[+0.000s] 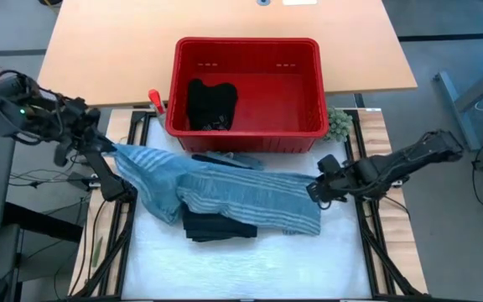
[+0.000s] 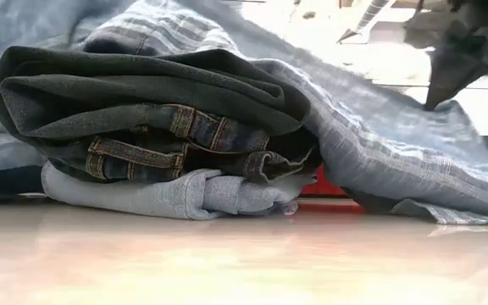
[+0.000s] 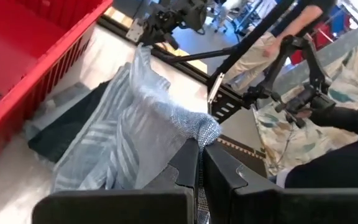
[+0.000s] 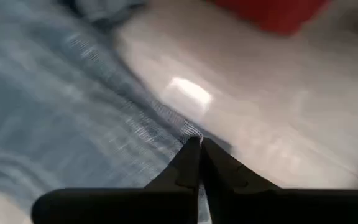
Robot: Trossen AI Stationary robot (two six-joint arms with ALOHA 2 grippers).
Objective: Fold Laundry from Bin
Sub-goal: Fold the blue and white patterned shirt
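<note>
The blue-white striped garment [image 1: 225,189] is spread between my two grippers in front of the red bin [image 1: 246,134]. It drapes over a stack of folded dark and denim garments [image 1: 216,225], which also shows in the low view [image 2: 159,127]. A black garment [image 1: 210,102] lies inside the bin. My left gripper [image 1: 116,151] is shut on the striped garment's left end. My right gripper [image 1: 315,190] is shut on its right end. My left gripper pinches a bunched corner of the striped garment [image 3: 199,129] between its two shut fingers, coming from the table's left. The cloth runs away from the fingers toward the other arm, with its middle resting on the stack. My right gripper pinches the garment's thin edge [image 4: 190,132] between its two shut fingertips, coming from the table's right, slanting down. The held end sits well above the table, and the cloth slopes from there up over the stack.
A small green fuzzy lump [image 1: 338,124] lies by the bin's right front corner. A small red-orange object [image 1: 153,99] sits at the bin's left side. A grey-blue garment [image 1: 225,158] lies against the bin's front wall. White table surface [image 1: 250,268] lies near the front edge.
</note>
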